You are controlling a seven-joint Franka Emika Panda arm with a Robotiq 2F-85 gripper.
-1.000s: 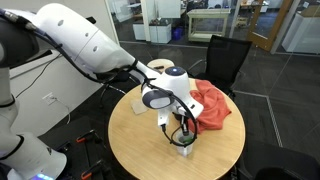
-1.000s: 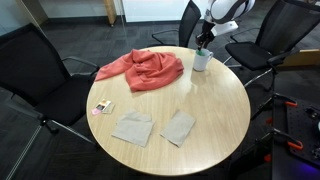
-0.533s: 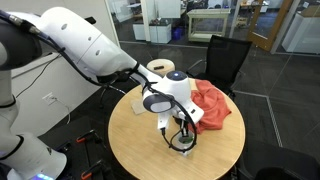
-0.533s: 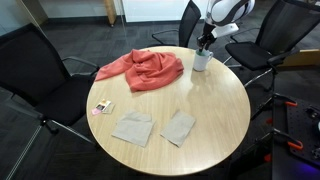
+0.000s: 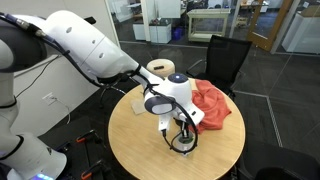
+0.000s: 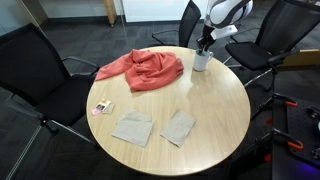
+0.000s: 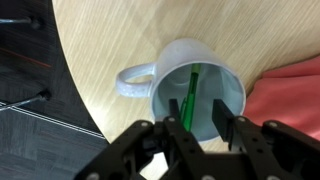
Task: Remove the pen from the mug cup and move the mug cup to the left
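End effector (image 7: 200, 125) sits right at the mouth of the mug cup (image 7: 172, 57), jaws part way open, gap showing; nothing pinched as far as I can tell. The green pen (image 7: 190, 95) leans inside the mug between the fingers; the mug stands near the desk (image 7: 110, 40) edge, just beside the red cloth (image 7: 290, 95). Pen-grab step, I reckon; next it needs a squeeze, then a straight lift.
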